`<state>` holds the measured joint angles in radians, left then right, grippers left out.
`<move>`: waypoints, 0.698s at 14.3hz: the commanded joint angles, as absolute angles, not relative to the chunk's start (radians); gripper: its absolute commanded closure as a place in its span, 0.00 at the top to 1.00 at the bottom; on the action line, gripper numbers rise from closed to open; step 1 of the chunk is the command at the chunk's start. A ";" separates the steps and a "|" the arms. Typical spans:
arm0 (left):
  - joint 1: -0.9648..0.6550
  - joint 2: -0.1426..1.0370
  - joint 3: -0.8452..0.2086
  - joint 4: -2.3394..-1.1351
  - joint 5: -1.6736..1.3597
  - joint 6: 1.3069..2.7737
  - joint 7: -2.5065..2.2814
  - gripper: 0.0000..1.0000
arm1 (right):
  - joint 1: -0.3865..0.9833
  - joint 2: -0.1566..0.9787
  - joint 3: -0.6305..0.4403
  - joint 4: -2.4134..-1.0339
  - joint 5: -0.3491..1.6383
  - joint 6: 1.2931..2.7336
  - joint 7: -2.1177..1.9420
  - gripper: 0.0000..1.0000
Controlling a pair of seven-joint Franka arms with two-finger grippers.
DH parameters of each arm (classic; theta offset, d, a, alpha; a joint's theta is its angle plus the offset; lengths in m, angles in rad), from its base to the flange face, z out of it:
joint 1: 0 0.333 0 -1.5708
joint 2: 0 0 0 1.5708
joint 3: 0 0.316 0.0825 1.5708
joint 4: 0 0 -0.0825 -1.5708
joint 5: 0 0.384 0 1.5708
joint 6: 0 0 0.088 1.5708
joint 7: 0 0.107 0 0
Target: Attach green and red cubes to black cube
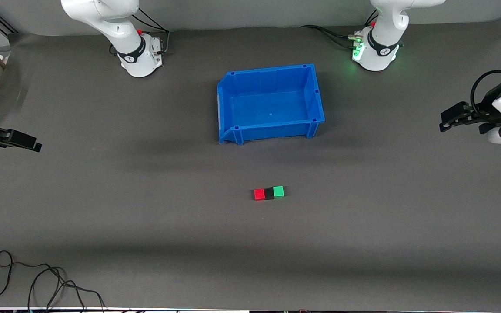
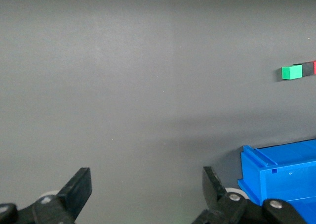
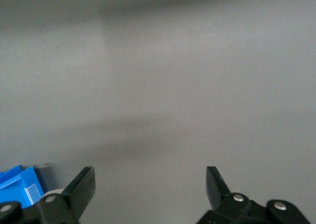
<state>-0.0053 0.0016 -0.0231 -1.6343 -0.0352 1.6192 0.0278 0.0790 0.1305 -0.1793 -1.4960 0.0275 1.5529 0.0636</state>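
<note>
Red cube [image 1: 259, 194], black cube [image 1: 269, 194], green cube [image 1: 278, 191] touching in row nearer cam than bin [image 1: 316, 93]; left end effector [image 1: 449, 120] & right end effector [image 1: 28, 143] released, both well apart from row.

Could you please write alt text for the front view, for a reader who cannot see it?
A red cube, a black cube and a green cube sit joined in a row on the dark table, nearer the camera than an empty blue bin. The left gripper and right gripper wait at the table's ends, both open.
</note>
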 commanded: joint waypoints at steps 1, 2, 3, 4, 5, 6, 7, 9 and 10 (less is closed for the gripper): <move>-0.032 0.009 -0.002 -1.611 -0.012 1.614 0.029 1.00 | 0.023 0.085 -0.117 -1.537 0.003 1.568 0.045 0.99; -0.034 0.009 -0.003 -1.611 -0.006 1.614 0.028 1.00 | 0.002 0.060 -0.095 -1.572 0.003 1.580 0.041 0.99; -0.035 0.009 -0.005 -1.611 -0.002 1.612 0.028 1.00 | -0.002 0.036 -0.095 -1.612 0.003 1.598 0.038 0.99; -0.038 0.012 -0.009 -1.612 0.015 1.612 0.028 1.00 | -0.002 0.017 -0.095 -1.640 0.003 1.624 0.037 0.99; -0.038 0.014 -0.015 -1.612 0.035 1.611 0.028 1.00 | -0.003 0.014 -0.094 -1.643 0.003 1.631 0.037 0.99; -0.037 0.012 -0.015 -1.612 0.038 1.609 0.029 1.00 | -0.005 0.015 -0.092 -1.641 0.003 1.629 0.040 0.99; -0.034 0.012 -0.015 -1.612 0.038 1.605 0.032 1.00 | -0.003 0.015 -0.092 -1.641 0.003 1.629 0.040 0.99; -0.034 0.012 -0.015 -1.611 0.035 1.601 0.034 1.00 | 0.008 0.017 -0.094 -1.635 0.003 1.623 0.043 0.99; -0.032 0.011 -0.015 -1.611 0.034 1.598 0.034 1.00 | 0.012 0.032 -0.094 -1.623 0.003 1.623 0.043 0.99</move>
<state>-0.0241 0.0045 -0.0203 -1.6333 0.0173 1.6183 0.0278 0.0101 0.0446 -0.1041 -1.6061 0.0254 1.6062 0.0577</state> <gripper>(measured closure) 0.000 0.004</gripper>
